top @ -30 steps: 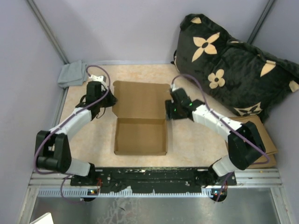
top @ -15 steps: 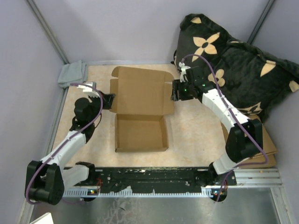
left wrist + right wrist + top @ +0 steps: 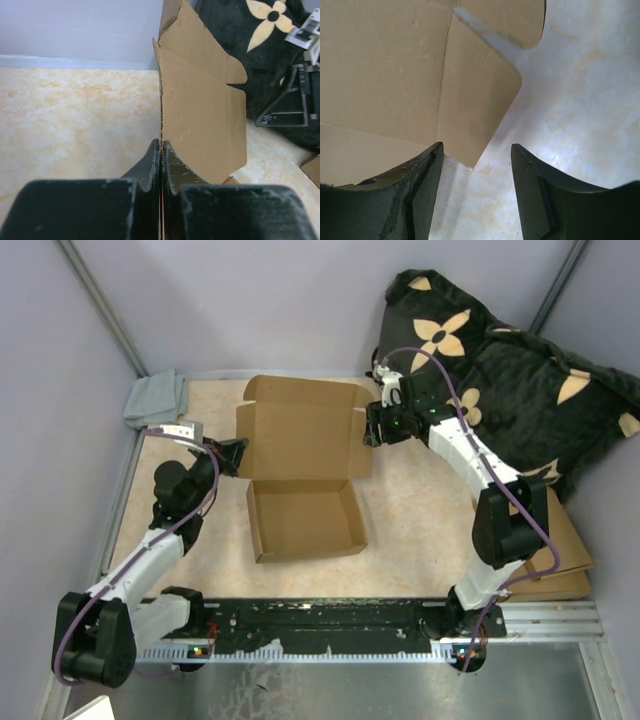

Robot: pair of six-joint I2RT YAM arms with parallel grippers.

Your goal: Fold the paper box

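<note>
The paper box (image 3: pixel 305 520) sits mid-table with its tray formed and its lid panel (image 3: pixel 300 430) lifted off the table behind the tray. My left gripper (image 3: pixel 232 455) is shut on the lid's left edge. In the left wrist view the corrugated edge runs straight into the closed jaws (image 3: pixel 161 146), and the lid (image 3: pixel 200 100) rises to their right. My right gripper (image 3: pixel 372 426) stands open at the lid's right side flap. In the right wrist view that flap (image 3: pixel 475 110) hangs just past the spread fingertips (image 3: pixel 476 150), its corner near the left finger (image 3: pixel 422 170), not pinched.
A grey cloth (image 3: pixel 155 397) lies in the far left corner. A black pillow with tan flowers (image 3: pixel 500 380) fills the far right. A smaller cardboard piece (image 3: pixel 562 540) lies under the right arm's elbow. Walls close in on the left and back.
The lid has risen from lying flat to tilted up. The left arm rose, still holding the lid edge. The right gripper moved away along the lid's right side. The tray turned slightly.
</note>
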